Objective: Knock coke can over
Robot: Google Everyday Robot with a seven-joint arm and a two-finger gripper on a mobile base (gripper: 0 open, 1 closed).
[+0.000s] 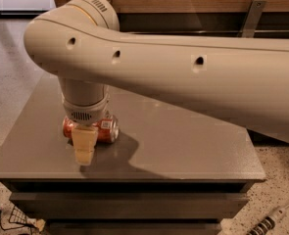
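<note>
The coke can [104,129] is red-orange with a small white label patch. It lies on its side on the grey table [183,151], near the left front. My gripper [84,150] points straight down from the big cream arm [183,72] and stands just in front of the can, hiding its middle left part. The gripper's tip is close to the table top. I cannot tell whether it touches the can.
A wooden wall with a metal bracket [254,13] runs behind the table. The arm spans the table from the right. A cable with a ribbed plug [267,223] lies on the speckled floor at the bottom right, and black wires [7,218] at the bottom left.
</note>
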